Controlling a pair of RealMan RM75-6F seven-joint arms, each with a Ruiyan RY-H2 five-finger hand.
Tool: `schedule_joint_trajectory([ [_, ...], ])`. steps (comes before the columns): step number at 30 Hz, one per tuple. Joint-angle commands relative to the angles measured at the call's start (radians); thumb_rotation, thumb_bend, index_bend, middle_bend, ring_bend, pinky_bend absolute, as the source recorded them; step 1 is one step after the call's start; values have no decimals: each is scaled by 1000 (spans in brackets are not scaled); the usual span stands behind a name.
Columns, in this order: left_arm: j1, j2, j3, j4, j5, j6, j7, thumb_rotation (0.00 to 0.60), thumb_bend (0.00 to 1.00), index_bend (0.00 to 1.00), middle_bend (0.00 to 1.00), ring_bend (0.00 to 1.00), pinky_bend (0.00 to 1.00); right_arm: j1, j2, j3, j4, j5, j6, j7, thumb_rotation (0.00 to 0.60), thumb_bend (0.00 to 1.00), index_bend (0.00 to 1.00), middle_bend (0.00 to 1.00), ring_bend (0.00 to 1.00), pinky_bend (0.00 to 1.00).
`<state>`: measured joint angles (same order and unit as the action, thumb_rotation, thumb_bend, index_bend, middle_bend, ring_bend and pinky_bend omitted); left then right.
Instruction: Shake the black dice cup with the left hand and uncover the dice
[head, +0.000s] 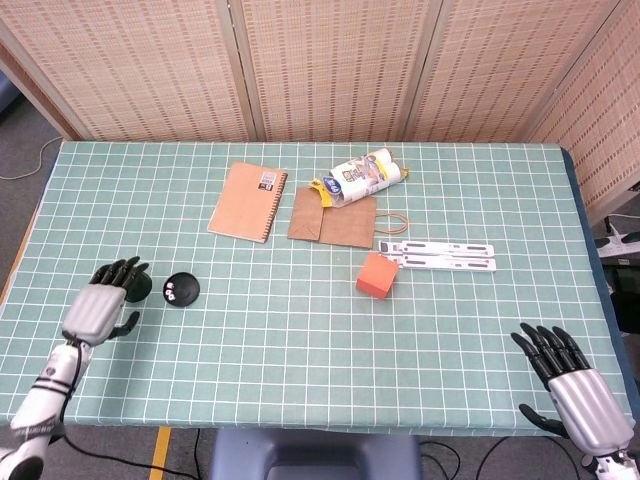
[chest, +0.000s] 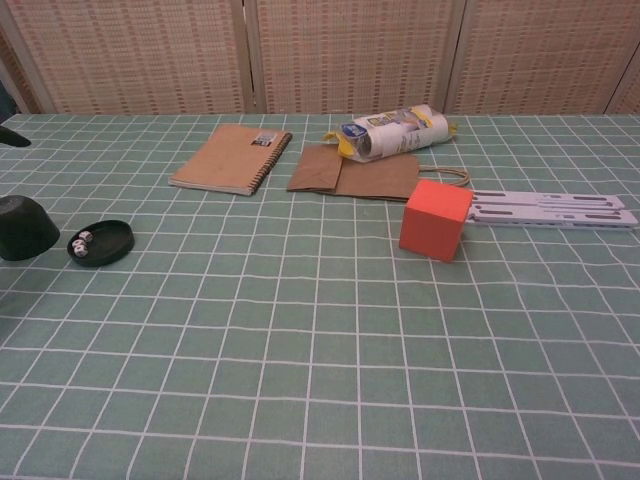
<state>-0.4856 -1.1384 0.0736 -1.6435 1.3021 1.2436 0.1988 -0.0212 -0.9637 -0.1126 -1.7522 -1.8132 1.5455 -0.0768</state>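
A black dice cup stands mouth-down near the table's left edge, a plain dark dome with a flat top and nothing holding it. Just to its right, apart from it, lies its shallow black round base with small white dice resting uncovered in it. In the head view the left hand sits just on the near side of the cup, fingers spread and holding nothing; whether the fingertips touch the cup cannot be told. The right hand is at the table's near right corner, fingers spread wide and empty. The table is covered in a green cloth with a white grid. Toward the far edge, around the middle, lie a brown spiral notebook, a flat brown paper bag and a crumpled snack packet overlapping the bag's far edge. Right of centre stand an orange-red cube and, just beyond it, a long white folded bracket lying flat. The near half of the table, between the cup and the right hand, is open cloth.
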Motion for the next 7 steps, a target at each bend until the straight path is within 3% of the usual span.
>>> schedule_joint_trajectory([
  [1,316,-20,148,66,420,409,-158,600,418,0,0,0,61,6,-2,0,-4,7,-17,-10,600,79,0,0,0,0],
  [4,338,-31,122,83,427,453,-174,600,420,0,0,0,45,9,-3,-2,-8,14,-29,-11,600,80,0,0,0,0],
  [7,344,-15,113,79,402,428,-183,600,421,0,0,0,45,7,-5,-2,-9,12,-25,-18,600,80,0,0,0,0],
])
